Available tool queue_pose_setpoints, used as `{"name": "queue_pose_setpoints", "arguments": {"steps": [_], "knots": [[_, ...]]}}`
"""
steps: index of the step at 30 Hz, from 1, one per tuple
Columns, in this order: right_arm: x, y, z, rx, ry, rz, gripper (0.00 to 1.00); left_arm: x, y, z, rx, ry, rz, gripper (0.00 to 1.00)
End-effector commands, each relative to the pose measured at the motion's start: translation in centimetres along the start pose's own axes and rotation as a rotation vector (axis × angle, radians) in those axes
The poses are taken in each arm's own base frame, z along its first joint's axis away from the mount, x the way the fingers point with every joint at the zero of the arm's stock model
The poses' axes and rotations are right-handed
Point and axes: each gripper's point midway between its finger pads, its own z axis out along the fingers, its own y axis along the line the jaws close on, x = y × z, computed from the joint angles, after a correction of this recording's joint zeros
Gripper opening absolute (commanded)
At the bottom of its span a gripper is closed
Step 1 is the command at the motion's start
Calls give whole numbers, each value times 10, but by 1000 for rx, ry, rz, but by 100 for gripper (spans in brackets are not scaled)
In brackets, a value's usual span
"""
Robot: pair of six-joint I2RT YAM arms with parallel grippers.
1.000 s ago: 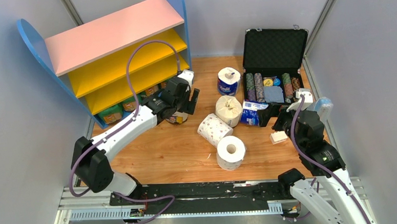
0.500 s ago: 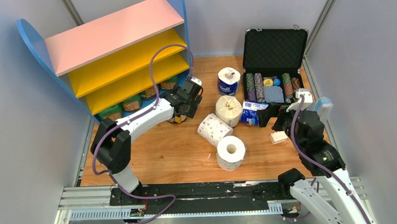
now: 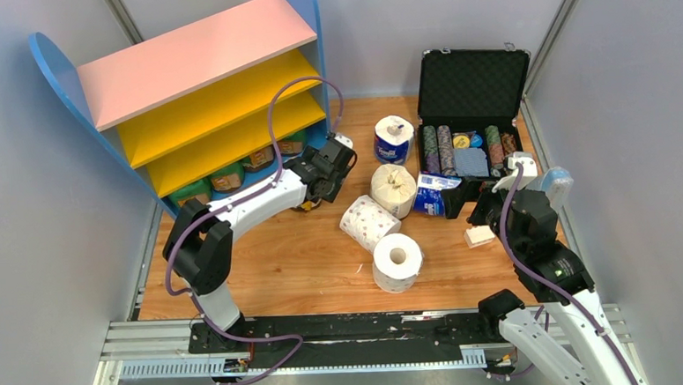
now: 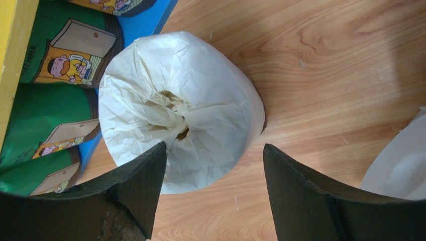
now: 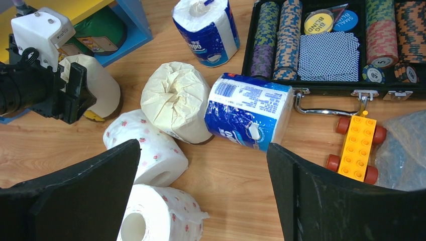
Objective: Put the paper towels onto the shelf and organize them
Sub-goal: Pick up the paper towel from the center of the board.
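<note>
My left gripper (image 3: 333, 164) hovers open over a cream-wrapped paper towel roll (image 4: 181, 105) standing on the table just in front of the shelf (image 3: 199, 63). Its left finger (image 4: 135, 186) overlaps the roll's edge; the right finger (image 4: 301, 196) stands apart from it. Green-wrapped rolls (image 3: 227, 176) line the shelf's bottom tier. Loose on the table are a second cream roll (image 3: 394, 190), two flower-printed white rolls (image 3: 369, 222) (image 3: 397, 262), an upright blue-white roll (image 3: 393, 139) and a lying one (image 5: 248, 110). My right gripper (image 5: 203, 145) is open and empty above the table near the lying roll.
An open black case (image 3: 473, 84) with poker chip stacks and cards sits at the back right. A yellow toy brick with red wheels (image 5: 356, 148) and a clear plastic bag (image 5: 404, 145) lie by the right arm. Grey walls close in on both sides.
The left arm has swung right along the shelf front over the cream roll, and its jaws have narrowed a little. The right arm has not moved.
</note>
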Motion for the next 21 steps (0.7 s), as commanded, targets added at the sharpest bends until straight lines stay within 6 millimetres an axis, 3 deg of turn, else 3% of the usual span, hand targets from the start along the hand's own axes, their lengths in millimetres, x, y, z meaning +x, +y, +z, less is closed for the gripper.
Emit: {"name": "queue_pose_setpoints", "arguments": {"steps": [1, 7, 13, 17, 21], "knots": [[-7, 5, 1, -20, -28, 9, 100, -32, -6, -12, 16, -96, -9, 78], [-8, 5, -1, -23, -34, 9, 100, -32, 0, -9, -25, -95, 5, 77], [-8, 6, -1, -27, -34, 10, 100, -26, -3, 8, -64, -65, 40, 73], [-8, 6, -1, -28, -35, 10, 100, -22, -9, 21, -77, -31, 49, 67], [-9, 6, -3, -29, -42, 11, 100, -23, -6, 21, -86, -14, 43, 57]]}}
